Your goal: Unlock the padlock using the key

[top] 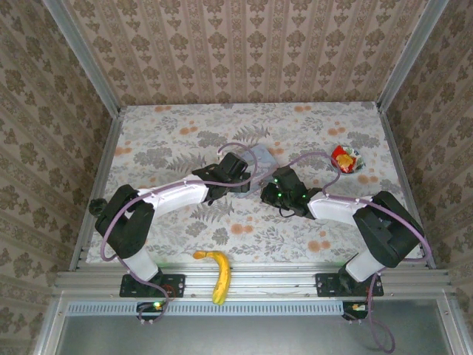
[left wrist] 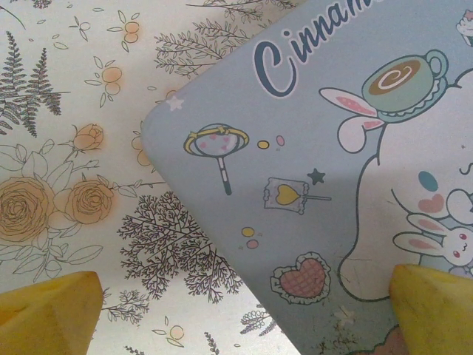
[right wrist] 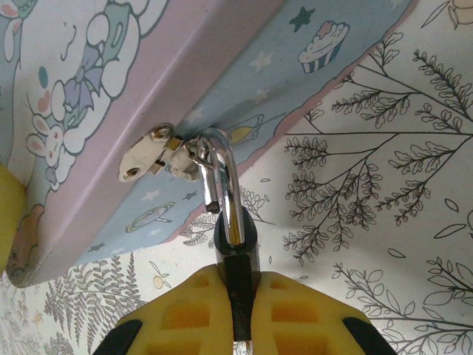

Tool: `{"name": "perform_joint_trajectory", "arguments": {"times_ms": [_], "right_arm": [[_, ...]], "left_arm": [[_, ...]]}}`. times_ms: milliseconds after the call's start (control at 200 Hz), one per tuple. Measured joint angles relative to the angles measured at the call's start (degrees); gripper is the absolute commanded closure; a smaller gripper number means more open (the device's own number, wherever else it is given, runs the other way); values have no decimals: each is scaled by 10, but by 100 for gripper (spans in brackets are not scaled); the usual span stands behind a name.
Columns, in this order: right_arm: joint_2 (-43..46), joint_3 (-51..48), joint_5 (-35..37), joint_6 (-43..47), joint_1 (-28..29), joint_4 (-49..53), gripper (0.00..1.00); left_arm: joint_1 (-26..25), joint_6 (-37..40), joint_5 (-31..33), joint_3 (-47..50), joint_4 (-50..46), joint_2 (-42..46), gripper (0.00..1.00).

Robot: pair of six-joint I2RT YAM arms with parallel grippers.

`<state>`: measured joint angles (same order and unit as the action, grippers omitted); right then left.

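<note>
Padlock (right wrist: 236,251) hangs from the hasp (right wrist: 151,151) on the tin (right wrist: 244,59) front. The shackle (right wrist: 229,177) short leg stands clear of the body, so unlocking appears done; unhooking may remain. The right gripper (right wrist: 238,303) pinches the body; the left gripper (left wrist: 236,318) hovers spread above the tin lid.

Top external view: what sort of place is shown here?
Probably a small robot test booth, not a home: wallpapered panels in an aluminium frame enclose a floral-covered table, with a left arm and right arm bolted at its near edge.
</note>
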<state>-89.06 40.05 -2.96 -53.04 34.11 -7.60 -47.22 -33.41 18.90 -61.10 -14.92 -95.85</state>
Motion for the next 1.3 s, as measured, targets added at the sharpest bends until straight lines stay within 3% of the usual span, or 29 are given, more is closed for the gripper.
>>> {"name": "perform_joint_trajectory", "arguments": {"times_ms": [530, 1300], "right_arm": [[-11, -15, 21, -47, 0, -48, 100], [-51, -7, 65, -75, -1, -103, 100]], "left_arm": [[0, 0, -2, 4, 9, 0, 0], [8, -14, -30, 28, 56, 2, 7]]}}
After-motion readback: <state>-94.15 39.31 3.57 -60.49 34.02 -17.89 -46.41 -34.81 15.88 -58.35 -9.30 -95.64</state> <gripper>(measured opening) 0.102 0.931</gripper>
